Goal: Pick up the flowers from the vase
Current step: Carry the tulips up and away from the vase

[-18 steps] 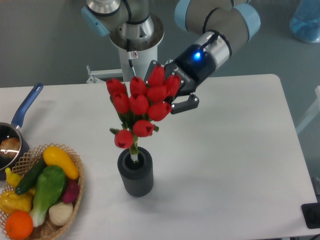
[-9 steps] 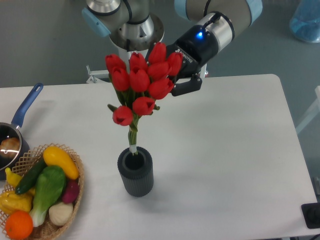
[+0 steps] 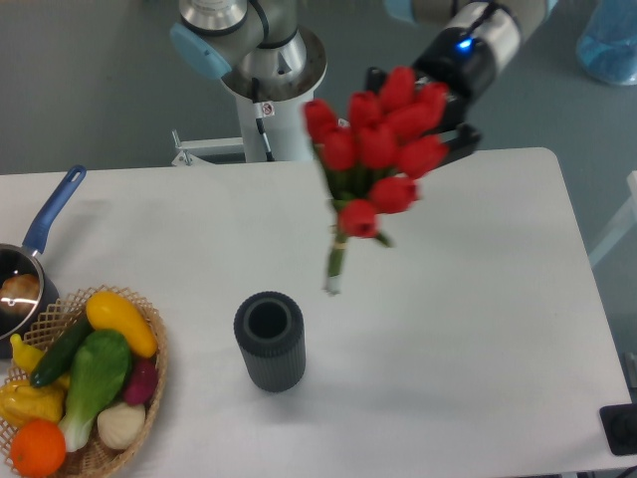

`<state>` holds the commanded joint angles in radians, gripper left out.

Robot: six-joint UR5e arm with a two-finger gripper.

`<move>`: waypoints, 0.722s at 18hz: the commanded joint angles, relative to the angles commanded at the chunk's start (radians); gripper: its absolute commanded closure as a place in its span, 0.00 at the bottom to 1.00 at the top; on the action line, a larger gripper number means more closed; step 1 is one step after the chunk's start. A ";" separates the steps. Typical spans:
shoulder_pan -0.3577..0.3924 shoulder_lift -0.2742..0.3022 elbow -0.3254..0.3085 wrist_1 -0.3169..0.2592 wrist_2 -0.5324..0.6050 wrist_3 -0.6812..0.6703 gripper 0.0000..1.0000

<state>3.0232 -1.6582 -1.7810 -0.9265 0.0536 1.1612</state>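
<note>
Tulips out of vase, hanging in air toward table's far edge, stem ends free | gripper jaws pinching bunch behind the buds | vase empty, upright near front edge | task: lift done, bunch still being carried to the right.

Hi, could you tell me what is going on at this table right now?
The arm's gripper holds the flowers, a bunch of red tulips, in the air above the table, with the stems hanging free. The vase stands empty on the table, below and to the left in the picture. A wicker basket of vegetables and a saucepan sit at the left edge.
</note>
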 joint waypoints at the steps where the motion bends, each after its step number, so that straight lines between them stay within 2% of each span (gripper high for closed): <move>1: 0.034 -0.003 0.003 0.002 0.006 0.002 0.65; 3: 0.078 -0.006 0.003 0.005 0.032 0.002 0.65; 6: 0.115 -0.028 0.014 0.006 0.135 0.008 0.65; 11: 0.131 -0.054 0.052 0.008 0.281 0.018 0.65; 13: 0.132 -0.060 0.057 0.006 0.299 0.020 0.66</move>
<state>3.1554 -1.7180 -1.7242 -0.9204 0.3528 1.1811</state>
